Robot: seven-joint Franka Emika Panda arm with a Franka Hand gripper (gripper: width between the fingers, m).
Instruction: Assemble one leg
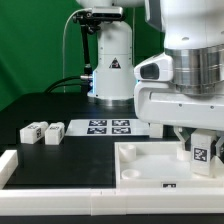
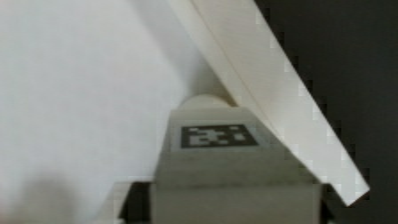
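Toward the table's near edge, at the exterior view's right, the pincer (image 1: 199, 145) is closed on the leg (image 1: 199, 153), its tag facing the camera. It hangs over the right-hand part of the white panel (image 1: 140, 160). In the wrist view the leg (image 2: 217, 140) stands upright against a slanting panel edge (image 2: 267, 90).

The risk I see is misalignment. If the leg comes down off-centre from its socket, it could catch on the raised rim and tilt in the grip, or push the panel across the table. A loose hold would let it twist when turned.

Much is hidden. The arm's bulk covers the panel's far right corner, so the socket itself cannot be seen. Whether the leg's foot touches the panel I cannot tell. The wrist view is blurred, and the fingers show only as dark patches low down.

Two spare legs (image 1: 43, 131) lie close together near the exterior view's left edge, with the marker board (image 1: 110, 126) mid-table.
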